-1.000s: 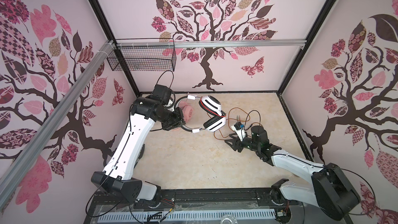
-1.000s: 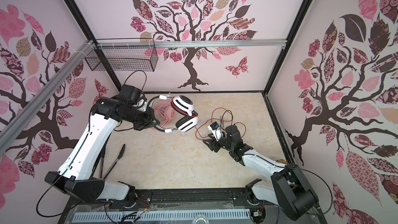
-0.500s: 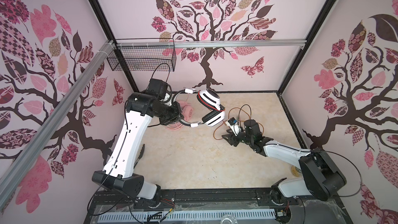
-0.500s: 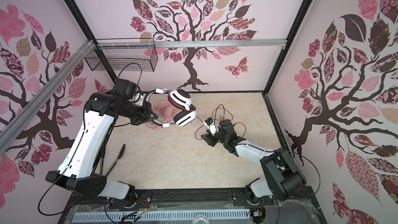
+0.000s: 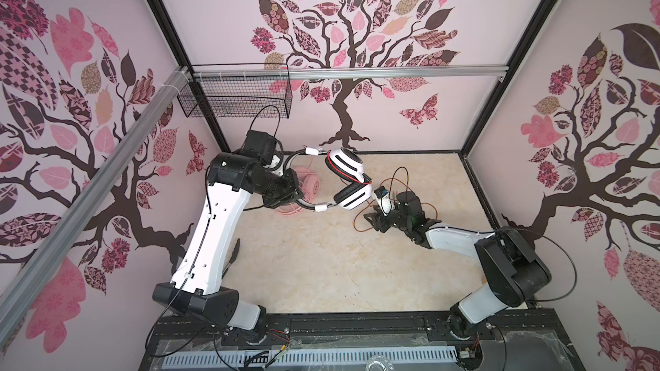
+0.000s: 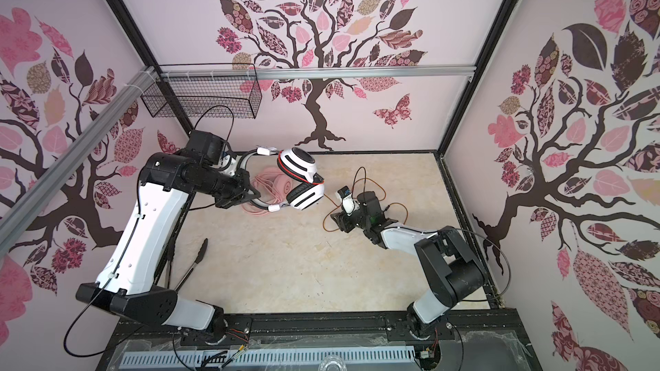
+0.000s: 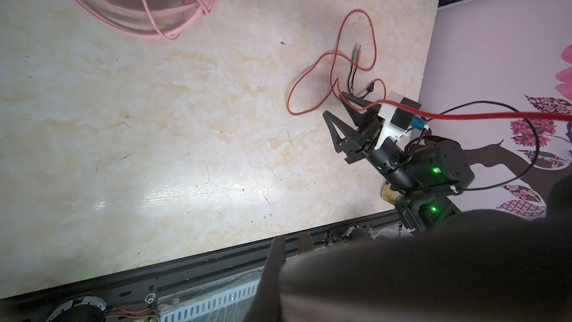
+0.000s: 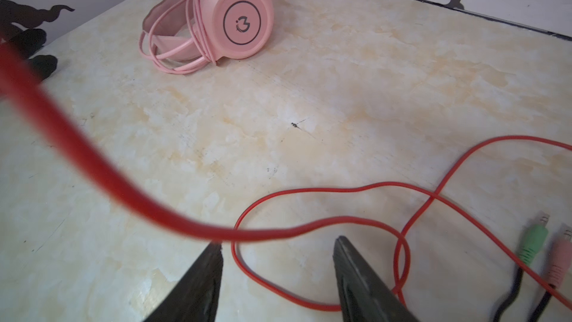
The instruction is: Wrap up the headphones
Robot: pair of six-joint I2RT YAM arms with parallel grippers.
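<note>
My left pincer clamps the white headset by its band, up off the table over the wound pink headset, so my right pincer, jaws apart, can catch the slack red cable

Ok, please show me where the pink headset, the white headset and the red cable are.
pink headset [image 8: 243, 23]: right wrist view, on the earcup's outer face with the round logo.
white headset [image 5: 344, 164]: in a top view, on the shell of the far earcup.
red cable [image 8: 263, 233]: right wrist view, on the near, thicker-looking stretch.
</note>
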